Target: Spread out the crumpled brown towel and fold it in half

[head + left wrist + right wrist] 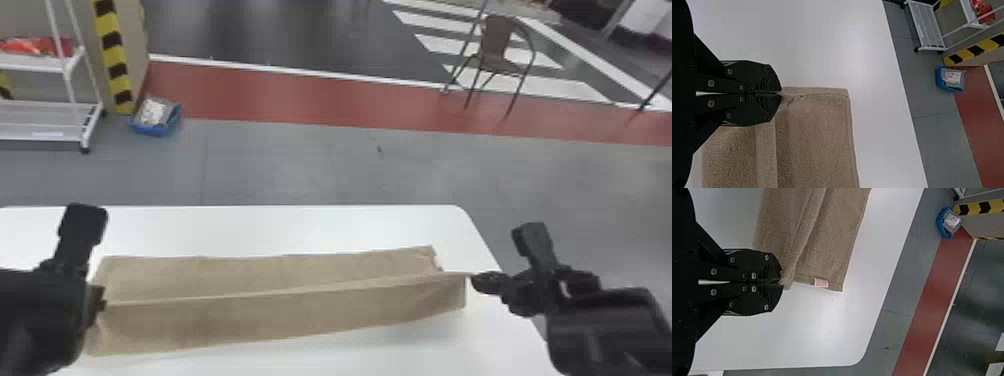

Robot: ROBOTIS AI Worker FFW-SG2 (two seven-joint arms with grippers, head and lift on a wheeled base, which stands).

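Note:
The brown towel (280,310) lies lengthwise across the white table, with a raised ridge running between its two ends. At the ridge's left end is my left gripper (102,304); in the left wrist view that gripper (781,94) is shut on the towel (813,133), pinching its edge. My right gripper (472,281) holds the ridge's right end just off the towel's right side. In the right wrist view the right gripper (781,282) is shut on a corner of the towel (828,246), near a small pale label (820,282).
The white table (270,227) has a rounded far right corner. Beyond it on the floor are a blue bin (155,117), a white shelf rack (45,122) at the left and a chair (500,50) at the right.

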